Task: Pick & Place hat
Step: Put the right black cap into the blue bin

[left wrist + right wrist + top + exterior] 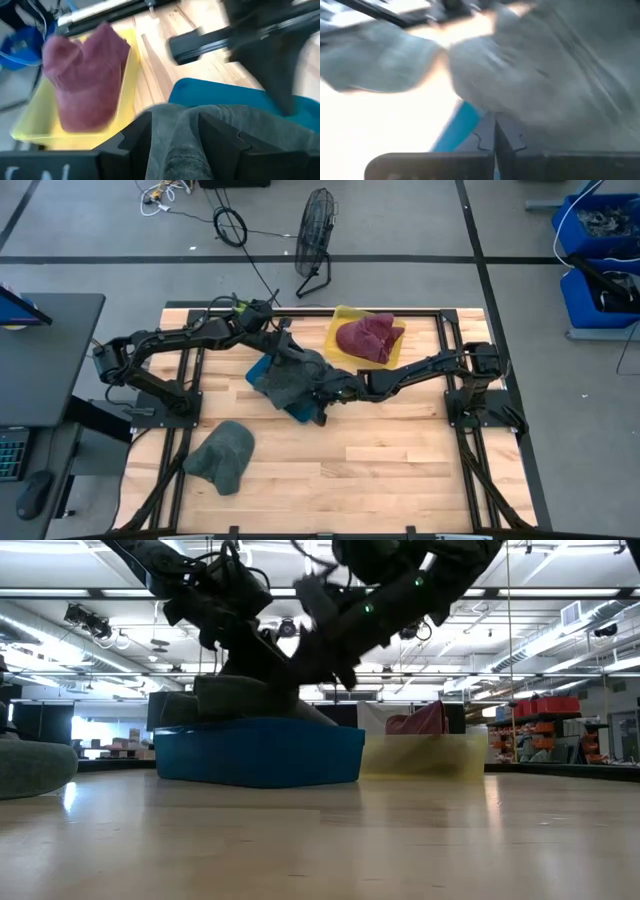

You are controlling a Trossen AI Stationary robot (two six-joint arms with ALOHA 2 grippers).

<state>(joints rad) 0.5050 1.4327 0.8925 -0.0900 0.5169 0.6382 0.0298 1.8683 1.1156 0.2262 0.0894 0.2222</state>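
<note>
A grey hat (290,378) lies over a blue tray (262,370) at mid table; in the low view the grey hat (235,700) rests in the blue tray (260,752). My left gripper (175,142) is over the hat's far side, part open around its cloth. My right gripper (495,137) is shut at the hat's right side (322,392), by the tray's edge. A second grey hat (222,455) lies on the near left of the table. A maroon hat (368,338) sits in a yellow tray (340,330). My left gripper has a raised fold of the grey hat (175,135) between its two fingers (134,142), coming from above and slanting toward the right. The hat's lower part stays in the blue tray. My right gripper is shut next to the hat; I cannot tell whether it touches it.
The yellow tray (30,125) with the maroon hat (85,80) stands just right and far of the blue tray. The two arms cross close together over the blue tray. Bare wood shows along the table's near side (380,470). A fan (316,240) stands beyond the far edge.
</note>
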